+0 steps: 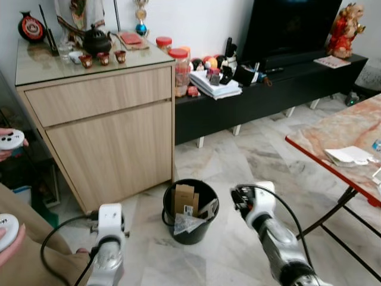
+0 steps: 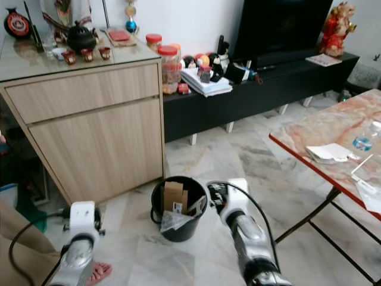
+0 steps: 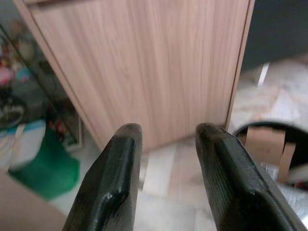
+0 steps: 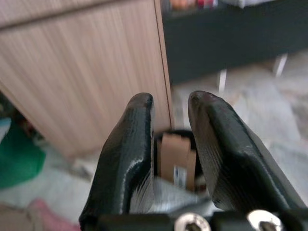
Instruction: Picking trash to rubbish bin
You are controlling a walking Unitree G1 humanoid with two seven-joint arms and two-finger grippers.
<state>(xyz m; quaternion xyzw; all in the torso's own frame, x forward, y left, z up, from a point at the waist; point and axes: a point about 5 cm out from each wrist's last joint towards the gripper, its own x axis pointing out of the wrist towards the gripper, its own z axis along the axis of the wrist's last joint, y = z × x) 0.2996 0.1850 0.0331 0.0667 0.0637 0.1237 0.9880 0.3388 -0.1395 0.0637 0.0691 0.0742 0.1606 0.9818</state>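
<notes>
Rubbish bin [image 1: 190, 210], a small black bucket, stands on the pale marble floor [image 1: 250, 161] just off the front corner of a light wooden cabinet [image 1: 107, 131]. Inside it are a folded cardboard piece [image 1: 184, 199] and some crumpled clear plastic [image 1: 187, 223], so part of the clearing looks done.

The right pincer [image 1: 240, 196] hovers just beside the bin's rim, fingers slightly apart with nothing between them; the right wrist view looks past them into the bin. The left pincer [image 3: 166, 178] hangs low near the cabinet front, its fingers parted and also empty.

At the right, a red-edged marble desk [image 1: 333, 134] carries white paper [image 1: 350, 156] near its front edge, with a water bottle [image 2: 363, 140] further along. Whether these count as trash I cannot tell; if they do, they are what remains.

A person's hands holding white controllers [image 1: 11, 140] show at the far left.
</notes>
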